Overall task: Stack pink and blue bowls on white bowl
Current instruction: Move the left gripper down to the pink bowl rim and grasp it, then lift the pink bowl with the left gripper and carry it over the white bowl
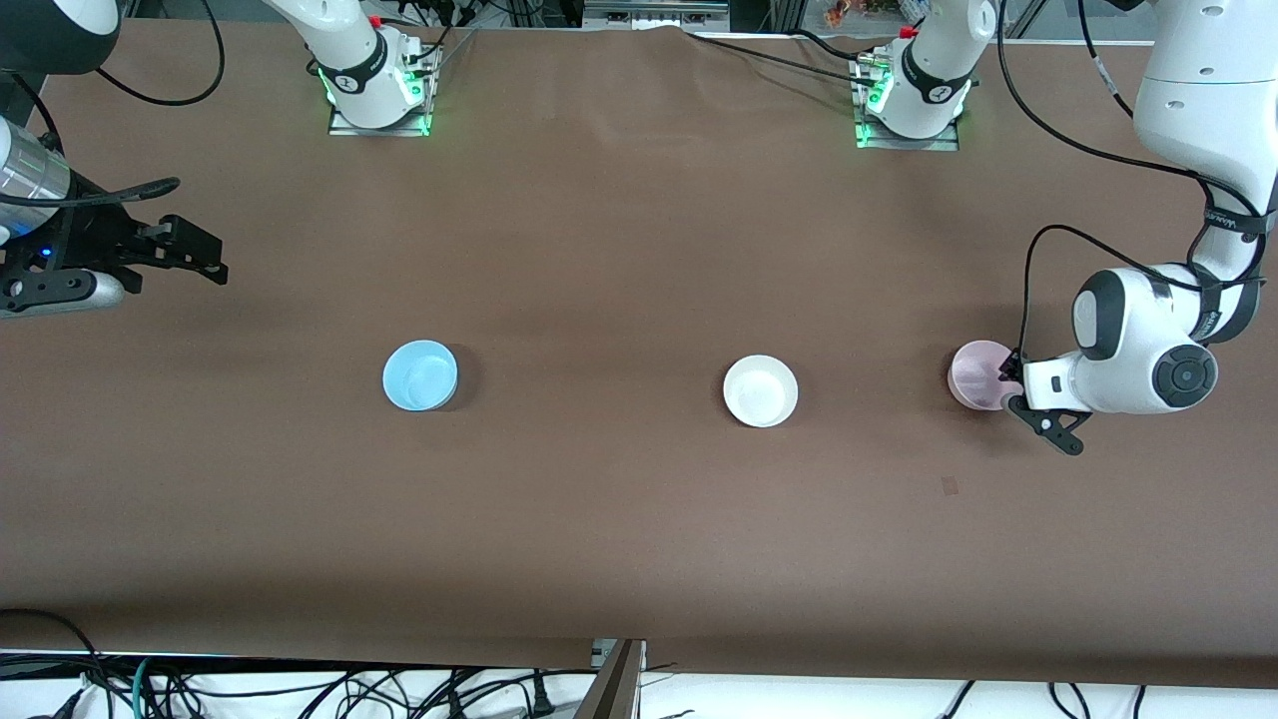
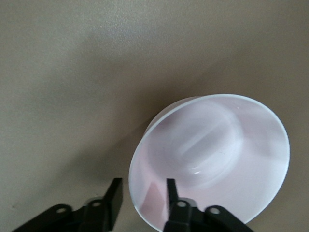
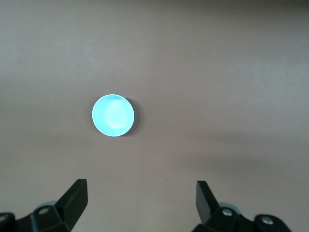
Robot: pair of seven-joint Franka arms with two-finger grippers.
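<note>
The pink bowl [image 1: 976, 371] sits on the table at the left arm's end. My left gripper [image 1: 1010, 387] is down at its rim. In the left wrist view the pink bowl [image 2: 212, 154] is at the lower right and my left gripper [image 2: 143, 182] is open and straddles the rim, one finger inside the bowl and one outside, with a gap on each side. The white bowl [image 1: 761, 390] sits mid-table. The blue bowl [image 1: 420, 374] sits toward the right arm's end. My right gripper [image 1: 205, 262] waits open and empty up in the air at that end. The right wrist view shows the blue bowl [image 3: 113, 115] well past that gripper [image 3: 142, 186].
The brown table cover [image 1: 619, 250] holds only the three bowls, spaced in a row. The arm bases [image 1: 374, 90] stand at the table edge farthest from the front camera. Cables [image 1: 300, 689] lie below the nearest edge.
</note>
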